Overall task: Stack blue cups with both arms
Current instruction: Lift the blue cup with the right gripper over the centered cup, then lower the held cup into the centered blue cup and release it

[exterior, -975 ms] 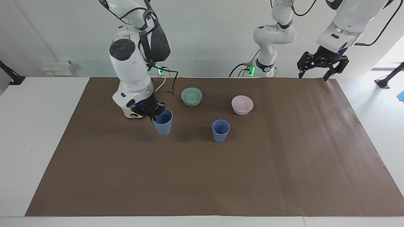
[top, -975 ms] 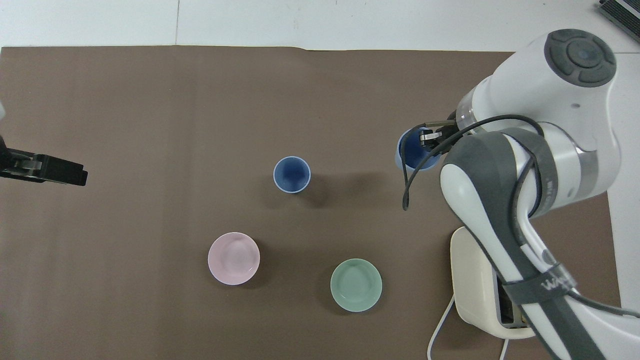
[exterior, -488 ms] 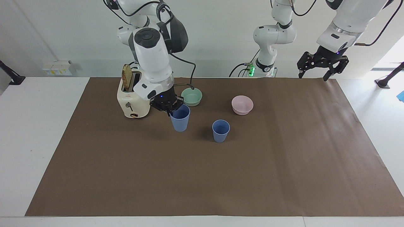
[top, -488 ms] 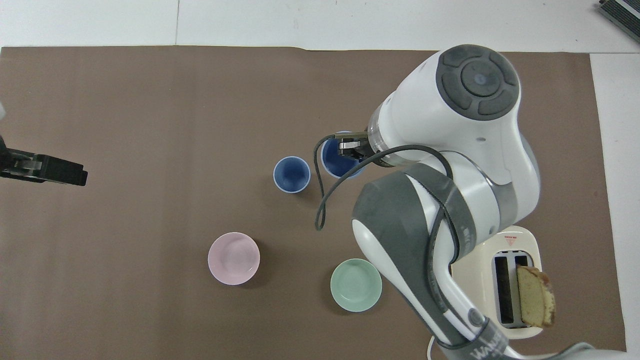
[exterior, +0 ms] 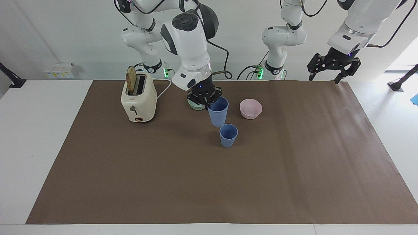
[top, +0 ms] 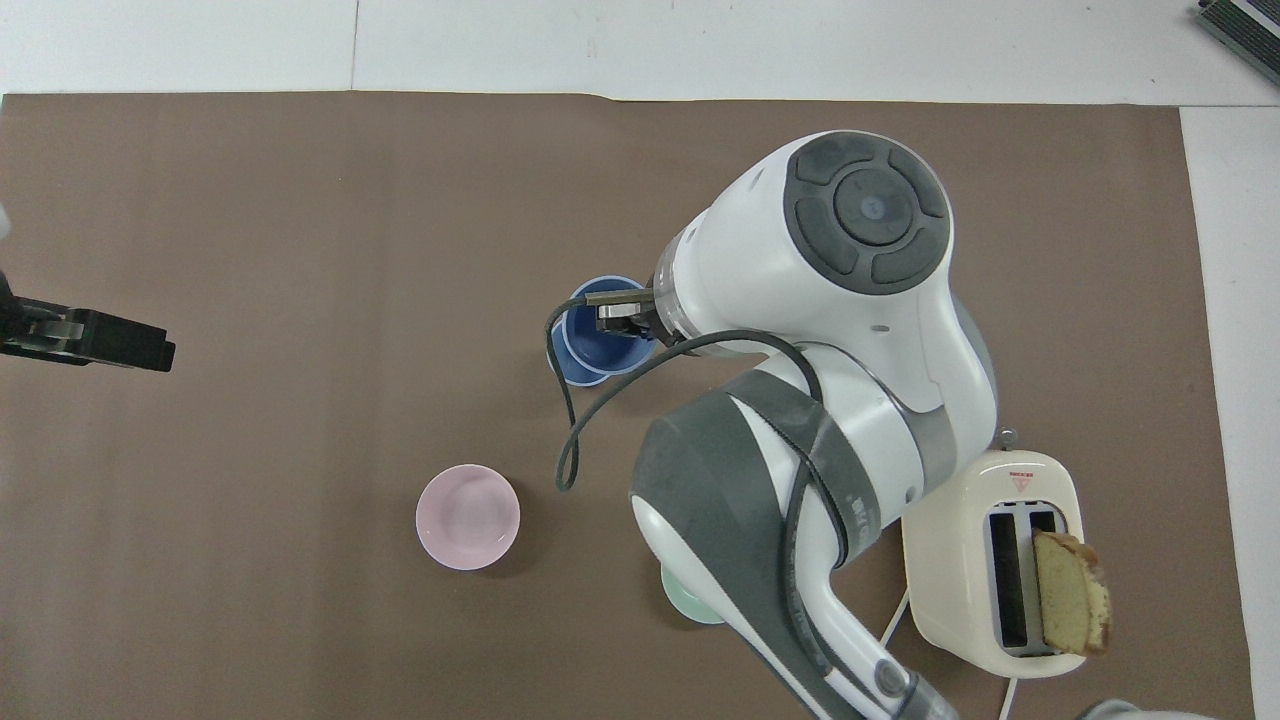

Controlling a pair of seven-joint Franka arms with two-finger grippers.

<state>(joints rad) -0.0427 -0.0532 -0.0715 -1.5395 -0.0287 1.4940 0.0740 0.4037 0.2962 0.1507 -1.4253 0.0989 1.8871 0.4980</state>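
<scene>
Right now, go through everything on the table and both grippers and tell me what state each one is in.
Right gripper: shut on the carried blue cup's rim.
Carried blue cup: upright, lifted, over the standing blue cup.
Standing blue cup: upright on the mat, empty.
Left gripper: open, waiting.
Pink bowl: upright, empty.
Green bowl: mostly hidden.
Toaster: bread sticking up from a slot.

mint bowl (top: 690, 606) mostly under right arm, standing cup (top: 578, 372) partly covered
</scene>
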